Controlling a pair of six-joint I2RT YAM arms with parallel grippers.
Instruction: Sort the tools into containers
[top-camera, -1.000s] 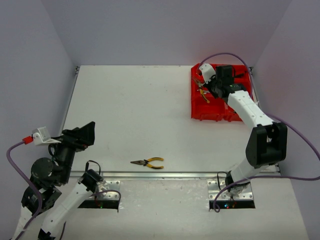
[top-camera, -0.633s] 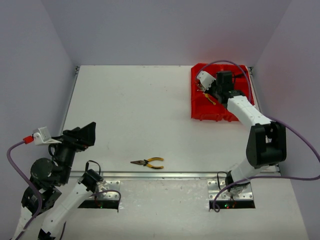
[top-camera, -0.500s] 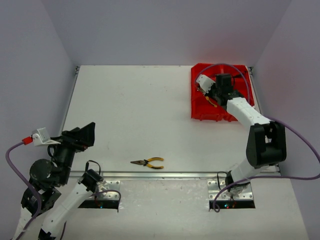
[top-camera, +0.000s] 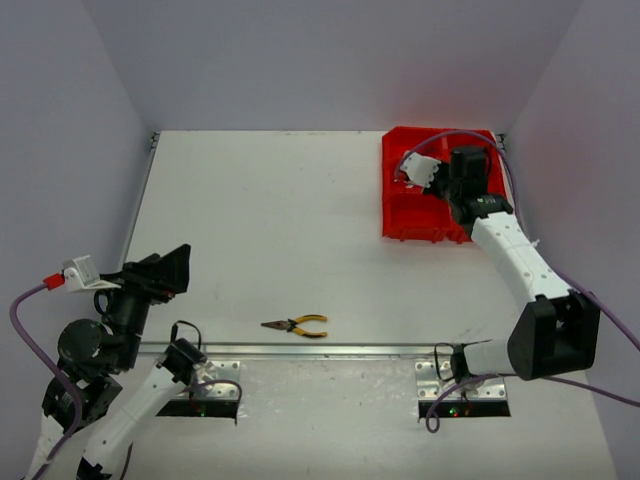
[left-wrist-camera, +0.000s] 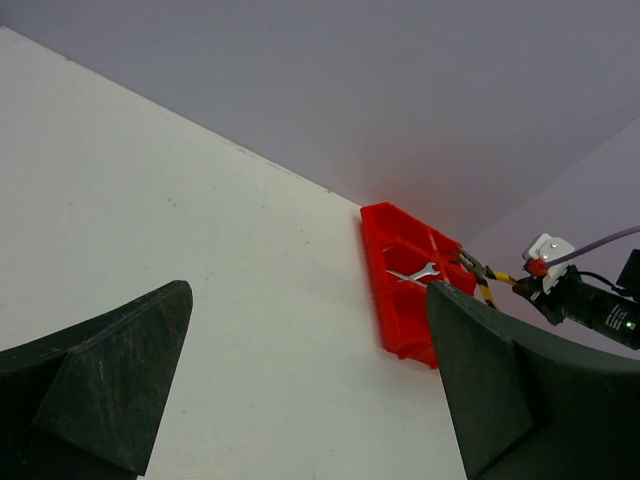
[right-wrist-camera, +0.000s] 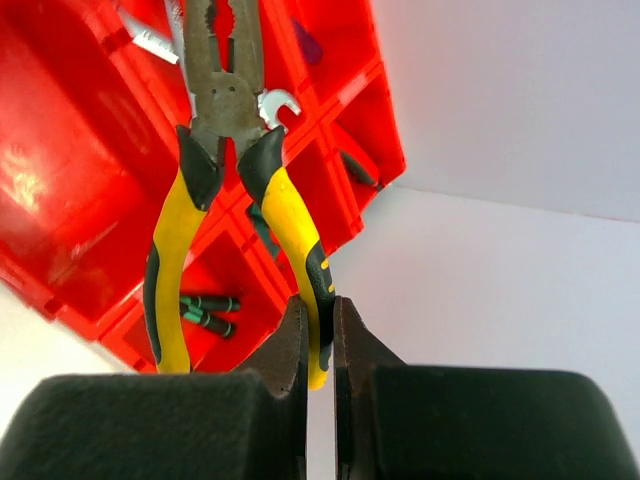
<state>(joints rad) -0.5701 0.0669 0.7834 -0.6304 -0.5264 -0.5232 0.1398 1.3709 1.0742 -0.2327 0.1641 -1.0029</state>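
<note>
Two pairs of yellow-handled pliers are in sight. The held pliers (right-wrist-camera: 222, 95) are pinched in the right end effector (right-wrist-camera: 318, 312), whose fingers are closed tight on one handle only, near its tip. The other handle hangs free beside it, and the metal nose points away from the wrist toward the red tray (right-wrist-camera: 60, 200). From the left wrist view these pliers sit in the air just above the tray's far side, not resting in it. I cannot tell which compartment lies under them.

The red tray stands at the far right corner of the white counter (top-camera: 270, 220), close to the right wall. A silver wrench (left-wrist-camera: 415, 273) lies in one of its middle compartments. Its open end shows just behind the pliers' pivot in the right wrist view. Two dark screwdrivers (right-wrist-camera: 205, 310) with green bands lie side by side in a compartment nearer the tray's edge.

The loose pliers (top-camera: 297, 325) lie flat on the counter near its front edge, between the two arm bases and well apart from the tray, with the nose pointing left.

The left end effector (left-wrist-camera: 308, 295) is spread wide open and grips nothing. It is held above the near left part of the counter and faces across it toward the tray. A purple cable (top-camera: 450, 135) loops over the right wrist above the tray.
</note>
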